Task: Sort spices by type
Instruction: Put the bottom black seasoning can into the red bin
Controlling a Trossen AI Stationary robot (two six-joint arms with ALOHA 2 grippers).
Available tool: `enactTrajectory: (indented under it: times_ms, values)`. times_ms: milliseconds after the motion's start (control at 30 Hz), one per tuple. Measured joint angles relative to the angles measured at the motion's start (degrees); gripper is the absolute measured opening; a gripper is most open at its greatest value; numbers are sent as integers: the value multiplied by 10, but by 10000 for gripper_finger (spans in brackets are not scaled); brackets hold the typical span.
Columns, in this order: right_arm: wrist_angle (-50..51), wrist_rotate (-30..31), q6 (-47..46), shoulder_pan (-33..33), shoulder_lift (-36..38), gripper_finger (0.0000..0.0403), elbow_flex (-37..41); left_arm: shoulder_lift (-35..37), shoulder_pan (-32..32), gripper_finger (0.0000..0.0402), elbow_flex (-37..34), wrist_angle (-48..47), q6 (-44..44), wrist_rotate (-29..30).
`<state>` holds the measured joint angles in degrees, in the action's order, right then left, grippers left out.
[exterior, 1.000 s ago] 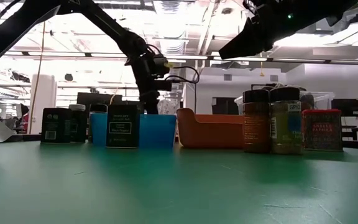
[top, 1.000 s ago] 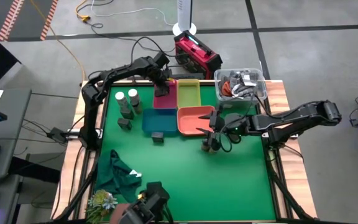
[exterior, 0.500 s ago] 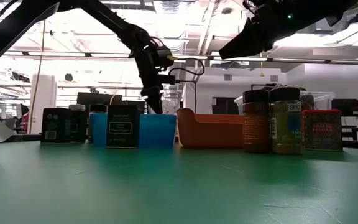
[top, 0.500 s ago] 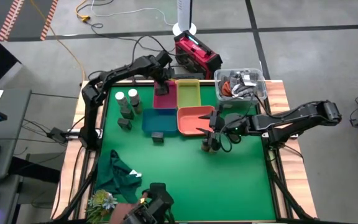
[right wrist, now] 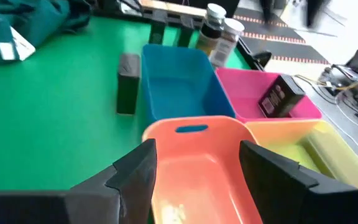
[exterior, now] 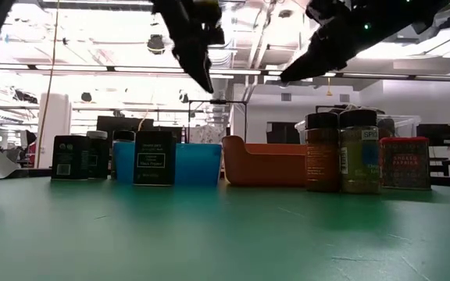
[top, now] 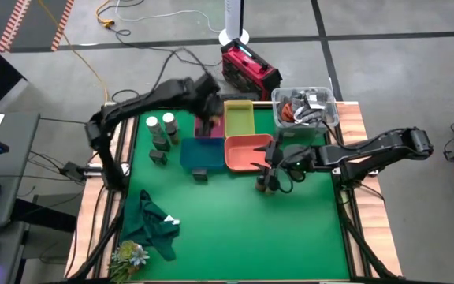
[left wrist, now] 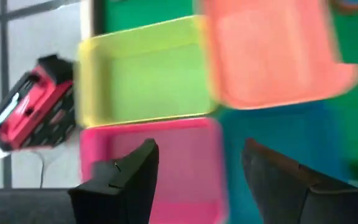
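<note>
1. Over the pink tray, at the far left of the tray cluster: the left gripper is now raised well clear of it. A second ago it was down at tray level, and in the low view it now sits near the top of the frame.
2. Left claw: fingers spread, nothing between them, as the left wrist view shows.
3. A dark boxy tin lies inside the pink tray, leaning against a wall, visible from the right wrist view. My read is that the drop is done and this lift is the retreat.
4. Right gripper has barely moved. It hovers above the near-right edge of the orange tray, fingers spread and empty.
5. Still unsorted on the mat:
   - two white-topped round jars at the far left;
   - dark tins in front of and left of the blue tray;
   - two dark round jars with a magenta-red cube beside them, near right, just below the right gripper.
6. Yellow-green tray looks empty. I can't see the whole floor of the blue or orange tray.
7. Task is early: one tin is binned and most of the spices are still left. The left arm is free for the next tin on its side, and the right arm is placed for the dark jars.
</note>
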<state>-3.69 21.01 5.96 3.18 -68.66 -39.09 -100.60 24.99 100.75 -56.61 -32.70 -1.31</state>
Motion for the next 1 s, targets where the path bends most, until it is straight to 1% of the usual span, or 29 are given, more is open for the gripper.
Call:
enactTrajectory:
  times_ms: [167, 300, 400, 467, 533, 700, 867, 1000]
  values:
    - [17, 3, -1, -5, 0, 260, 0, 69, -94, 218, -99, 9, 61, 33]
    - [21, 3, -4, -11, 0, 260, 0, 114, -157, 217, -175, 24, 142, 51]
    - [12, 3, -4, -12, 0, 260, 0, 129, -194, 217, -225, 38, 197, 57]
    - [6, 3, -4, -11, 0, 260, 0, 130, -211, 217, -249, 45, 220, 74]
    - [2, 2, -3, -11, 0, 260, 0, 128, -221, 217, -268, 49, 239, 90]
    - [0, 2, -2, -11, 0, 260, 0, 124, -225, 217, -301, 78, 261, 93]
    - [-3, 2, -1, -11, 0, 260, 0, 124, -225, 217, -325, 98, 276, 91]
    - [-2, 2, -1, -11, 0, 260, 0, 124, -227, 217, -356, 146, 276, 77]
